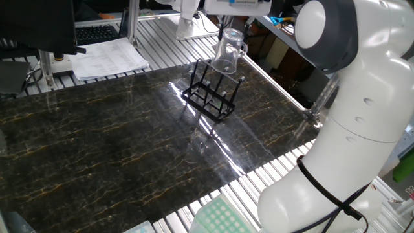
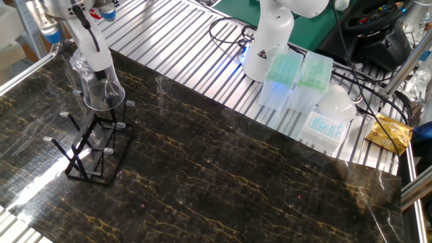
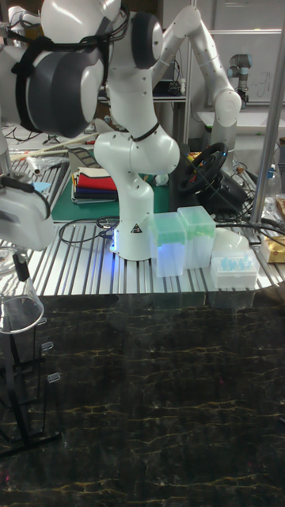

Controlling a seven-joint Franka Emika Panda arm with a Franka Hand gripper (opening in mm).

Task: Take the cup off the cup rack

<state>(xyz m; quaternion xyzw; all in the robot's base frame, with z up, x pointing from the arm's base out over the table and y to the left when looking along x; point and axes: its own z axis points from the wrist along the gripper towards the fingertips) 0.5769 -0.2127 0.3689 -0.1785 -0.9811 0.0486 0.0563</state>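
Glass cup held over rack pegs

Cup (image 2: 98, 84) of clear glass hangs mouth-down and tilted above the cup rack (image 2: 91, 148), pinched at its wall by the tool (image 2: 94, 62), whose fingers are closed on the glass. In the other fixed view its wide rim sits just over the tops of the upright pegs; whether a peg touches or enters the mouth cannot be told. In one fixed view the cup (image 1: 228, 52) shows at 12 o'clock from the rack (image 1: 210, 94), under the tool (image 1: 226, 32). The black wire rack stands on the dark marbled surface (image 2: 236, 182), near its edge. In the tall fixed view the cup (image 3: 20, 305) appears at the far 9 o'clock side, above the rack (image 3: 24, 388). Well apart, toward 2 o'clock in the other fixed view, green pipette-tip boxes (image 2: 297, 77) stand beside a white robot base (image 2: 266, 44) on ribbed metal.
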